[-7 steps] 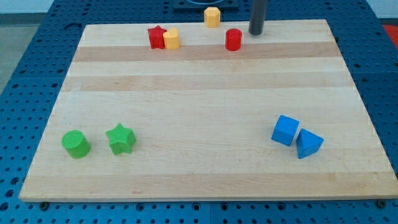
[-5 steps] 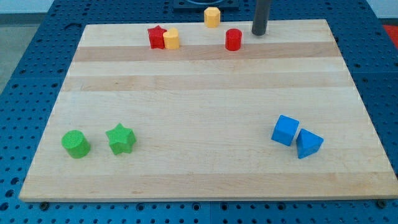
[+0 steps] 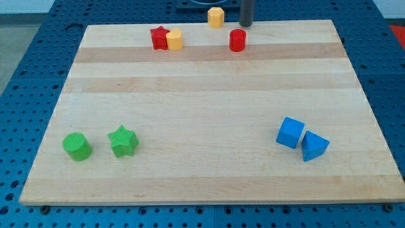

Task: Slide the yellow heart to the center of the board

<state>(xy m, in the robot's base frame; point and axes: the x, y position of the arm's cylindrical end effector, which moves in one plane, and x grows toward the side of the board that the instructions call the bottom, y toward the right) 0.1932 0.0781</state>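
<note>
Two green blocks, a cylinder [image 3: 77, 146] and a star [image 3: 123, 140], sit nearest, with a blue cube [image 3: 290, 133] touching a blue wedge [image 3: 314, 145] at the view's right. Farther, on the pale wooden board [image 3: 202, 107], the yellow heart [image 3: 174, 39] touches a red star [image 3: 159, 37]. A red cylinder [image 3: 237, 40] stands near my tip [image 3: 245, 25], which holds nothing, beside a ribbed yellow block [image 3: 216, 17].

The yellow heart [image 3: 174, 39] (small, upright) touches the red star [image 3: 159, 37].

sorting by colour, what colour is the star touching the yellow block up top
Red: the star shows clearly in the camera view.
</note>
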